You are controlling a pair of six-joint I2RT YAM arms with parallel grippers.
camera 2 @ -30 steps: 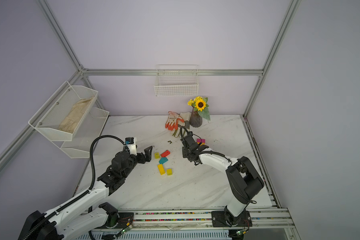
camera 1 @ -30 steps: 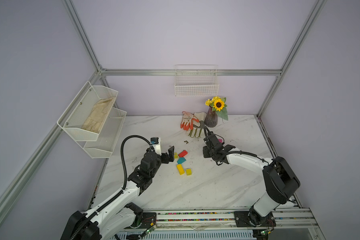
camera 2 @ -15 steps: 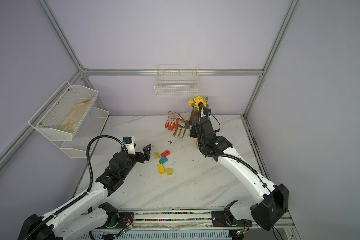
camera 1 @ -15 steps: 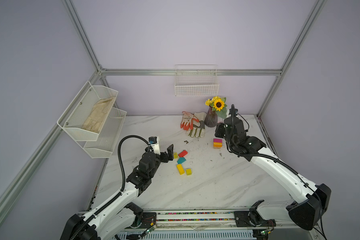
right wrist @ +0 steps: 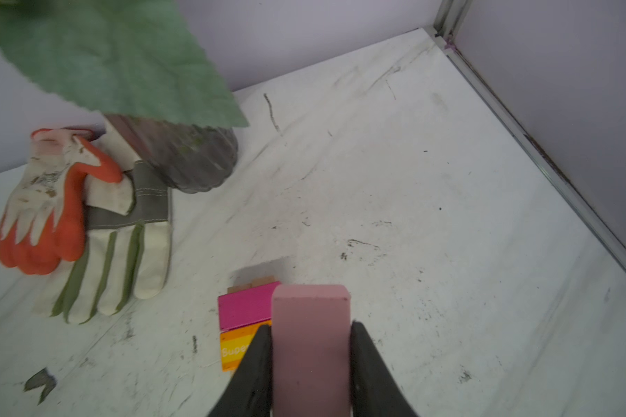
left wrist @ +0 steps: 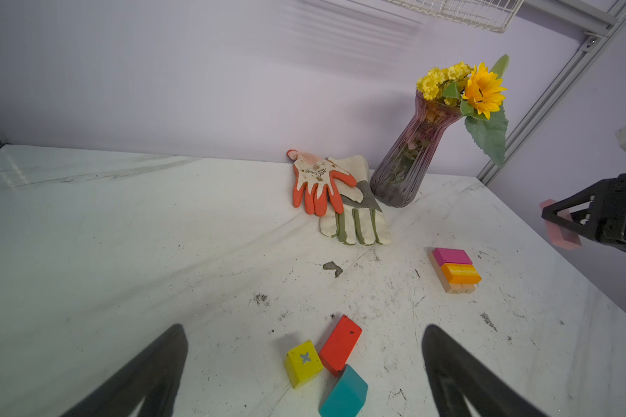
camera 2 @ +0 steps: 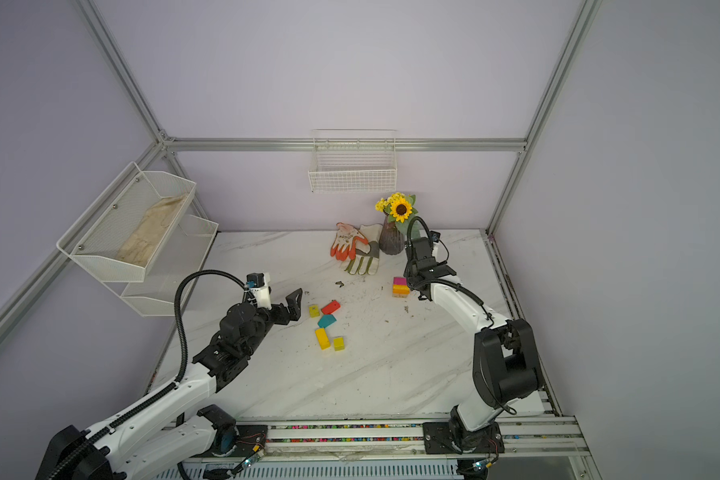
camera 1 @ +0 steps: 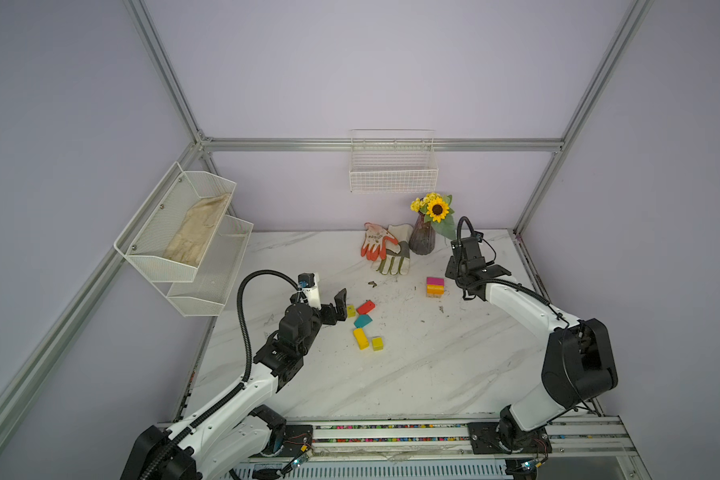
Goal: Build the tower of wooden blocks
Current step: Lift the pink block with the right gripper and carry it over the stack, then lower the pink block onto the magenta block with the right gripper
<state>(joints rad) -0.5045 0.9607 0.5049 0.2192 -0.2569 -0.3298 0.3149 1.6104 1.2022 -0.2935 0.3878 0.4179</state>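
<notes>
The tower is a low stack (camera 1: pixel 435 286) (camera 2: pixel 400 286) at the right rear of the table: a tan block with a magenta bar (right wrist: pixel 244 308) and an orange bar (left wrist: pixel 460 273) on top. My right gripper (right wrist: pixel 309 325) is shut on a pink block (right wrist: pixel 311 346), held just above and beside the stack; in a top view it (camera 1: pixel 454 277) sits right of the stack. Loose wood blocks lie mid-table: a yellow cube (left wrist: pixel 303 363), a red bar (left wrist: pixel 340 344), a teal piece (left wrist: pixel 344 393), a yellow bar (camera 1: pixel 360 338) and another yellow cube (camera 1: pixel 377 343). My left gripper (left wrist: pixel 304 328) (camera 1: pixel 338 305) is open, empty, just left of them.
A purple vase with a sunflower (camera 1: pixel 422 239) stands behind the stack, its leaf (right wrist: pixel 116 61) close over my right wrist. Two gloves (camera 1: pixel 385 251) lie left of the vase. A wire basket (camera 1: pixel 393 166) hangs on the back wall. A white rack (camera 1: pixel 184 245) hangs at the left.
My right arm has swung from beside the loose blocks at mid-table to the right rear, bringing the pink block next to the stack. The left arm has barely moved.
</notes>
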